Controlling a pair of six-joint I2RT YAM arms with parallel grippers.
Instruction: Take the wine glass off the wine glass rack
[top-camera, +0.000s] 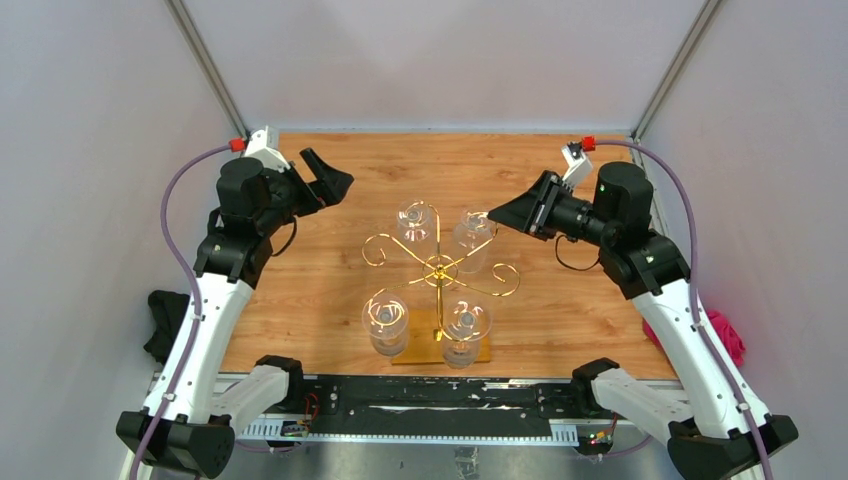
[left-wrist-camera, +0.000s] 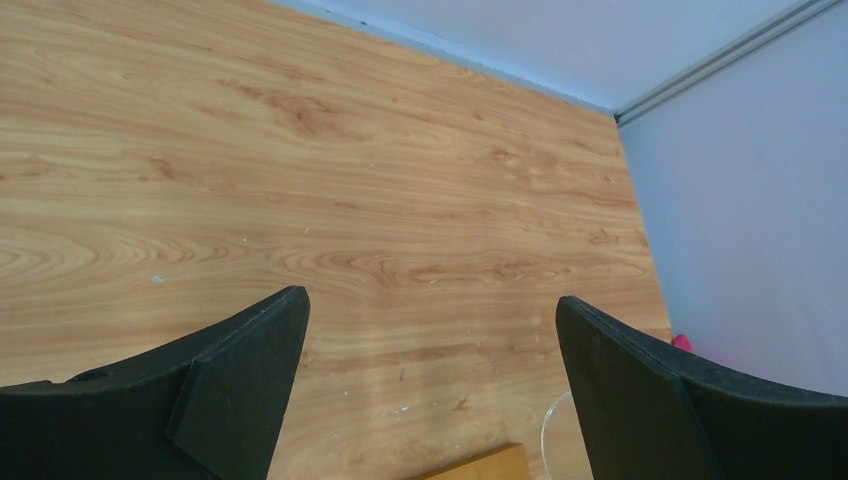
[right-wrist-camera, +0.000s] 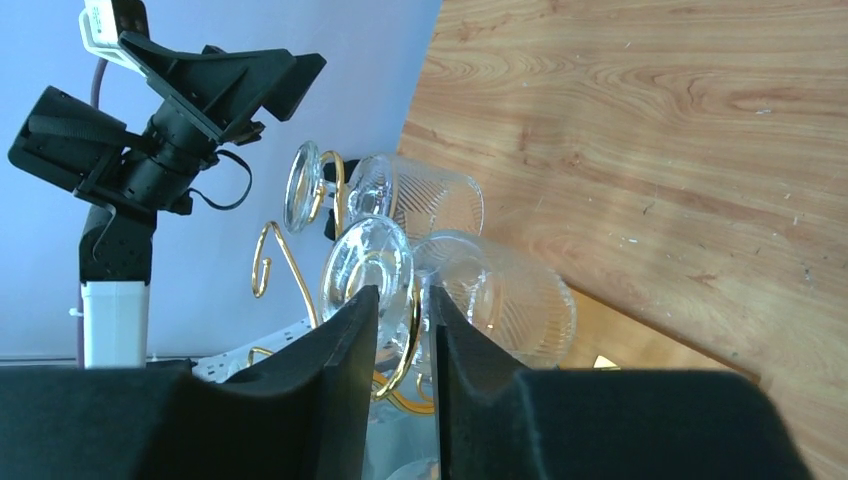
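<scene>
- Four clear ribbed wine glasses hanging upside down: at 11 (top-camera: 413, 222), 1 (top-camera: 472, 240), 7 (top-camera: 385, 322) and 5 o'clock (top-camera: 466, 330) of the pole.
- One gold wire wine glass rack with scrolled arms (top-camera: 440, 268).
- Two black-and-white robot arms: left (top-camera: 240, 235), right (top-camera: 625, 225).
- One pink cloth (top-camera: 728, 335).

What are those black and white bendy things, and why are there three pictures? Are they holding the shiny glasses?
Those are two robot arms, each ending in a two-finger gripper. One picture looks down from above; the other two come from small cameras on the arms' wrists, so you see their black fingers up close.

On the wooden table stands a gold wine glass rack with curly arms. Four clear wine glasses hang from it upside down.

The left gripper is wide open over bare table, holding nothing. The right gripper has its fingers slightly apart, right at the foot of the nearest wine glass and the rack's gold wire. It isn't squeezing the glass, so nothing is held yet.
</scene>
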